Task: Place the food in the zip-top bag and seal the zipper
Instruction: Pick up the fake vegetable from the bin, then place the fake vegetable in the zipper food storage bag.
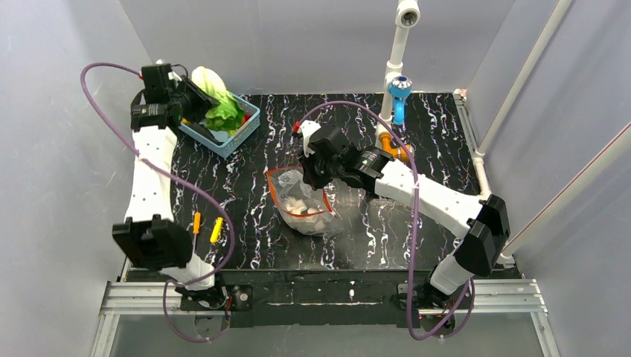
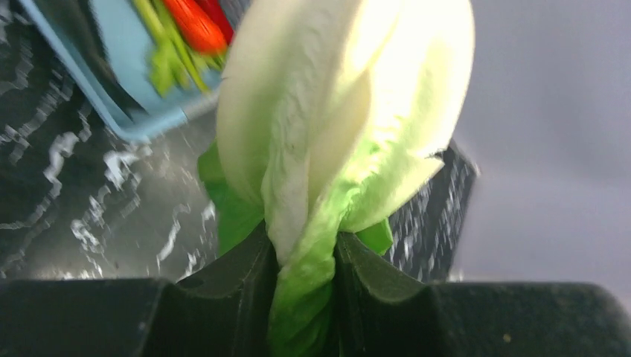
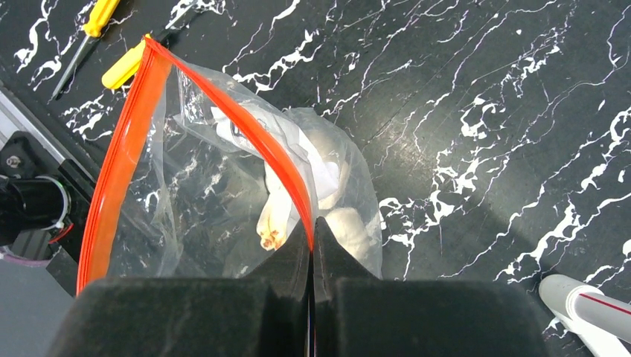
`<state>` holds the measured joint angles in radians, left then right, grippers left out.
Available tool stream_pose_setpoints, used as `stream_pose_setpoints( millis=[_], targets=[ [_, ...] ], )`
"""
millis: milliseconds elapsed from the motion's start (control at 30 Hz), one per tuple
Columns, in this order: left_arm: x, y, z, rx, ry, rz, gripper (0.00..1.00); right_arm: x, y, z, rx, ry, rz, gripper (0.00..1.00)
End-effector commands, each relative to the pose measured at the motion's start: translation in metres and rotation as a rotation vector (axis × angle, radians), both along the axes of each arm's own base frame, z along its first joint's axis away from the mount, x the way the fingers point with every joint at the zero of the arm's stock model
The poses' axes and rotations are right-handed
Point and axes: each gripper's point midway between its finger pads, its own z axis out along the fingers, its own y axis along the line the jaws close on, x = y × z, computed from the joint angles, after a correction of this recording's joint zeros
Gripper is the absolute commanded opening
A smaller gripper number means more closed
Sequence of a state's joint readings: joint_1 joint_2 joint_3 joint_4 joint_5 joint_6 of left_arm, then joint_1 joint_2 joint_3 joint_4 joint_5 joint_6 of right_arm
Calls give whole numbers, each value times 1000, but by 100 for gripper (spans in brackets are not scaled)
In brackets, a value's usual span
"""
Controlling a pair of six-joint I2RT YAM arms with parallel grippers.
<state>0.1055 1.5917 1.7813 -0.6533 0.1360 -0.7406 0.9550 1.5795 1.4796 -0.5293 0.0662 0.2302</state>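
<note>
Left wrist view: the left gripper [image 2: 301, 256] has its jaws pinching the green leafy base of the toy lettuce [image 2: 335, 111]. The pale, bulky head sticks out beyond the fingertips, clear of the tabletop. Past the jaws and off to their left sits the blue basket [image 2: 141, 123], with a red chili [image 2: 195, 24] inside. Holding the soft base probably leaves the head free to go into a bag mouth first.

In the right wrist view, the right gripper [image 3: 312, 242] has its jaws pressed together on one lip of the red zipper [image 3: 123, 141]. The other lip bows away to the left of the jaws, so the zip-top bag [image 3: 193, 208] gapes open. This grip seems meant to prop the mouth open for loading. Just ahead of the jaws, inside the bag, lies the white garlic-like piece [image 3: 350, 227]. I cannot make out the round fruit.
</note>
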Motion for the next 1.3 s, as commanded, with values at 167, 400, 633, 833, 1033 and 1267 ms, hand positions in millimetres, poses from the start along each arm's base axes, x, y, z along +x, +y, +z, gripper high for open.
stream_pose_setpoints(
  millis=[167, 400, 633, 833, 1033, 1267],
  targets=[
    [-175, -109, 42, -238, -107, -617, 0, 17, 0, 30, 8, -67, -73, 1],
    [-258, -140, 55, -420, -172, -658, 0, 31, -13, 27, -48, -134, -176, 1],
    [-308, -158, 51, -850, 20, -554, 0, 29, -1, 45, 32, -278, -153, 1],
    [-324, -164, 55, -1011, 136, -539, 0, 5, 30, 53, 133, -403, -41, 1],
    [-322, -165, 37, -1060, 236, -496, 0, -8, 50, 58, 214, -387, 40, 1],
    [-316, -166, -3, -1122, 309, -480, 0, -17, 53, 67, 288, -353, 50, 1]
  ],
)
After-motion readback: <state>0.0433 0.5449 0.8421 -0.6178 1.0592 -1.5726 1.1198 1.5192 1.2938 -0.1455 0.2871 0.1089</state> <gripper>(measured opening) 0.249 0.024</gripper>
